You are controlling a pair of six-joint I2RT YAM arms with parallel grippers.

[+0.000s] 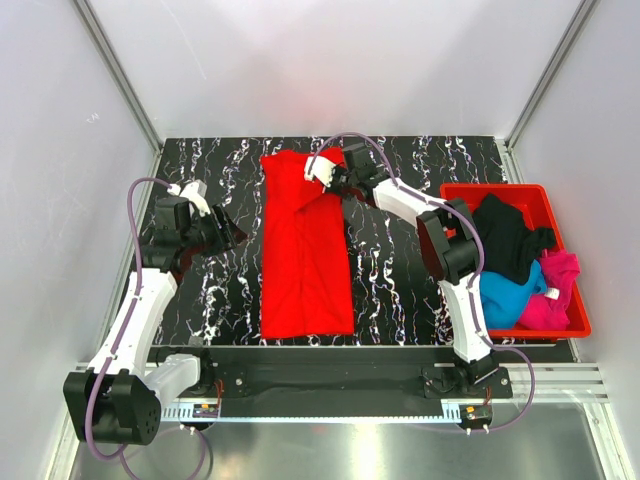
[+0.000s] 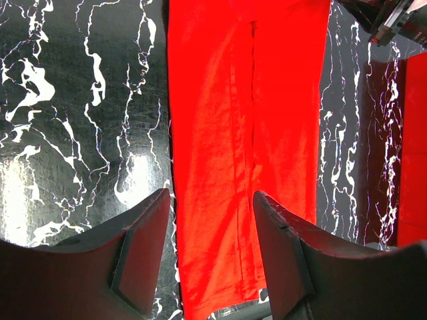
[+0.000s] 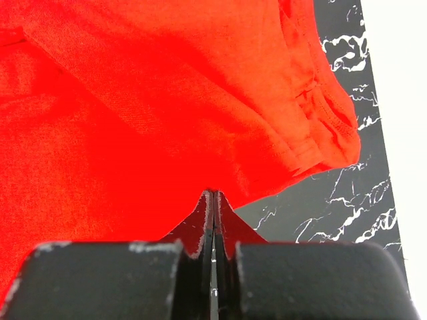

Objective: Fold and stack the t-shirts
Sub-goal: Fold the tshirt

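Mid-fold: my right pincer [image 3: 214, 200] pinches the red tee [image 3: 167, 100] at its tips, while my left pincer [image 2: 210, 197] hangs spread and empty. Next I'd carry that pinched edge across, flat.

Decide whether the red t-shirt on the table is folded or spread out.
Partly folded: the red t-shirt lies as a long narrow strip, sides turned in to a central line; the right pincer pinches its far corner.

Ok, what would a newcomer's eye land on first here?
The bright red t-shirt lies folded into a long strip down the middle of the black marbled table. The right gripper is shut on its far right corner, and a red bin at the table's right holds black, blue and pink tees.
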